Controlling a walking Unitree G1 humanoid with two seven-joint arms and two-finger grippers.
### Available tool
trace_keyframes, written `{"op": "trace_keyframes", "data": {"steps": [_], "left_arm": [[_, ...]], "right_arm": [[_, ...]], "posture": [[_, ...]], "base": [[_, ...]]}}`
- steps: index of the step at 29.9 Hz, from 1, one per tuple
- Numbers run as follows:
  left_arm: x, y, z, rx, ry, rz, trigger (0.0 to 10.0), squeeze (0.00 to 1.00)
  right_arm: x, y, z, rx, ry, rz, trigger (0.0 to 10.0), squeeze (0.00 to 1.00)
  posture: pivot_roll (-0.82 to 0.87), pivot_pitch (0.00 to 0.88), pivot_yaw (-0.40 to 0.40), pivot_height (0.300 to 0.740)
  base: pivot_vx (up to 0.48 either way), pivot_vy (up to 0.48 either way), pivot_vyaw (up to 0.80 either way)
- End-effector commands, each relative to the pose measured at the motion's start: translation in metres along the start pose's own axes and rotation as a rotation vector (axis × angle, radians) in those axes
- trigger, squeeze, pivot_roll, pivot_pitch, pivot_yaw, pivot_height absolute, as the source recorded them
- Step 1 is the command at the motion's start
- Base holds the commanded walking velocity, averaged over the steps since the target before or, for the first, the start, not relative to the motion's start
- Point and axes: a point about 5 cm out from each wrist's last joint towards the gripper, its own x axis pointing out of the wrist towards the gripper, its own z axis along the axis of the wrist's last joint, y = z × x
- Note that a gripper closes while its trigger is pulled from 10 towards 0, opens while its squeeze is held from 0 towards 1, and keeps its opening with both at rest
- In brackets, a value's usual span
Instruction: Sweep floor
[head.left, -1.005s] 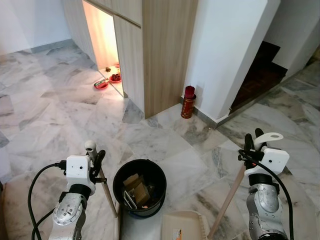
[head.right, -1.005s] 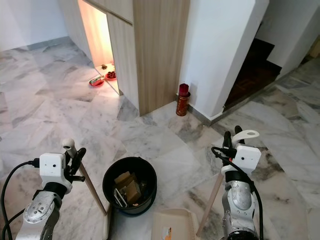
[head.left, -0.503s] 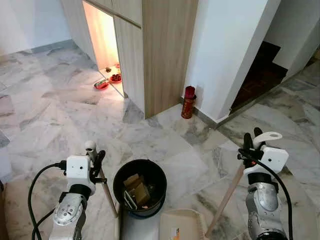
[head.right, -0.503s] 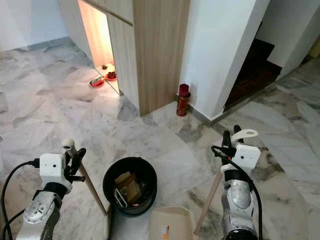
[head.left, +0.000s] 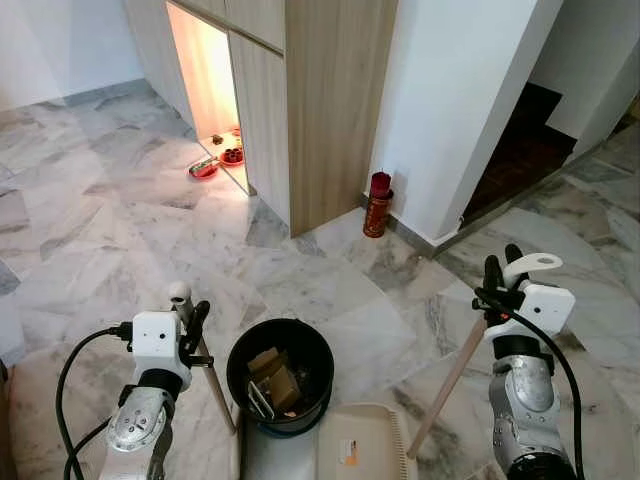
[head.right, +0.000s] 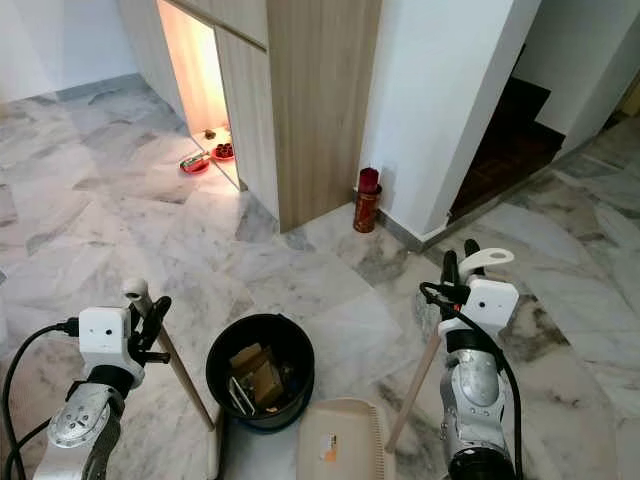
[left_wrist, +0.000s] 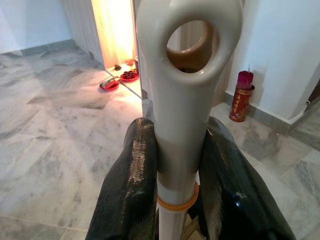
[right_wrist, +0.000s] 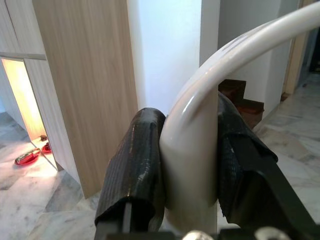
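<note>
Two tools held. Head views: left gripper (head.left: 188, 322) pinches the broom handle (head.left: 213, 385), which slants down to the floor beside the black bin (head.left: 280, 373). Right gripper (head.left: 496, 283) pinches the dustpan handle (head.left: 447, 382); its long axis runs down and toward the robot's left to the dustpan (head.left: 355, 448), just in front of the bin. Dustpan mouth sits between both arms, so I'd say the broom must sweep rightward into it.

Left wrist: fingers (left_wrist: 131, 185) pressed on the handle's looped white end.

Right wrist: fingers (right_wrist: 135, 167) clamp the curved white grip.

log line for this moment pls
left gripper: shut on broom handle | right gripper: shut on dustpan handle | dustpan beside bin
</note>
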Motion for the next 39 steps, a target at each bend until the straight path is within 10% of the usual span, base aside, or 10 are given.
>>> {"op": "trace_keyframes", "data": {"steps": [1,39], "left_arm": [[0.0019,-0.0019,0.0101,0.011,-0.041,-0.009,10.0,0.0],[0.0056,-0.0046,0.0122,0.011,-0.05,-0.011,10.0,0.0]], "right_arm": [[0.0028,-0.0021,0.0024,0.007,-0.008,-0.013,10.0,0.0],[0.0064,0.0004,0.0009,-0.007,0.0,-0.002,10.0,0.0]], "posture": [[0.09,0.0,-0.035,0.74],[0.09,0.0,-0.033,0.74]], "base": [[0.0,0.0,0.0],[-0.18,0.0,0.0]]}}
